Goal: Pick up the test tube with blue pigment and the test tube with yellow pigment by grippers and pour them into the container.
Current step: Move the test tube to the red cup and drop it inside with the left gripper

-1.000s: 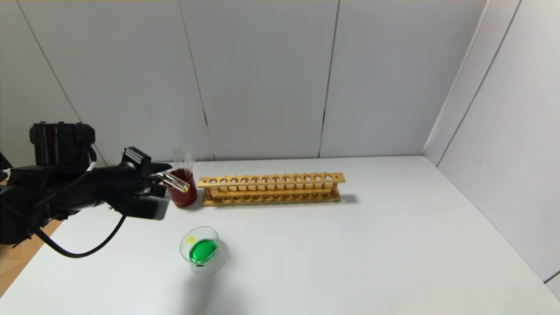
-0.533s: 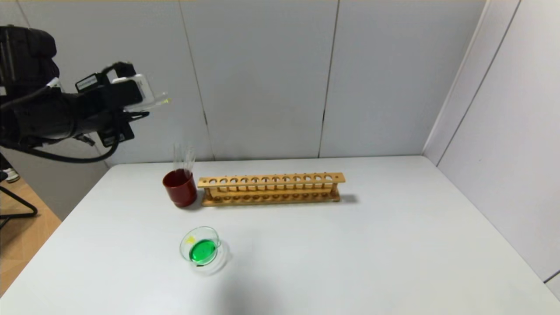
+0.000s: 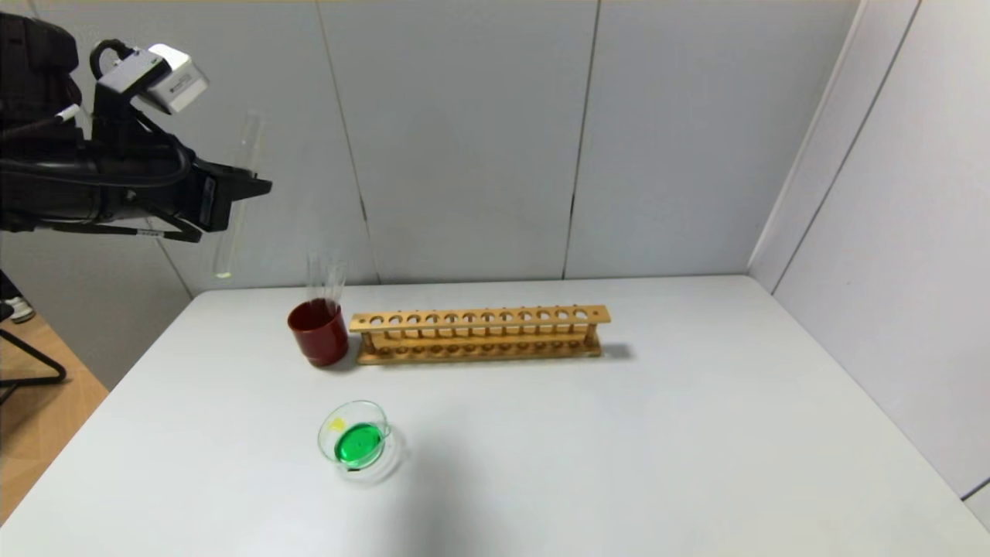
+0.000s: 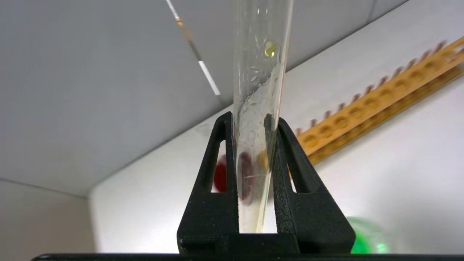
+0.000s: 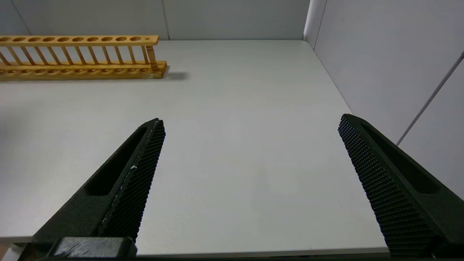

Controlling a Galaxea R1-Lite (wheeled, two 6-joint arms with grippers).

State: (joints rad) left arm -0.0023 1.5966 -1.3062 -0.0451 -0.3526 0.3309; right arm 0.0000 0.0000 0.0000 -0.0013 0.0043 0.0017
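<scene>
My left gripper [image 3: 251,186] is raised high at the far left, well above the table, and shut on the test tube with yellow pigment [image 3: 229,240]. The tube hangs almost upright, with only a yellow trace at its rounded bottom. In the left wrist view the gripper [image 4: 249,120] clamps the tube [image 4: 261,72], and a yellow drop clings inside it. The container [image 3: 357,442], a low glass dish, holds green liquid on the near left of the table. The test tube with blue pigment is out of view. My right gripper [image 5: 252,123] hangs open over the table's near right.
A dark red cup [image 3: 319,334] with clear tubes [image 3: 325,275] stands at the back left, below and to the right of my left gripper. A long wooden rack [image 3: 479,333] lies beside it. The white table [image 3: 619,449] meets grey walls behind and on the right.
My left arm has risen from beside the red cup to high at the far left. The tube it holds has swung from lying tilted to nearly upright.
</scene>
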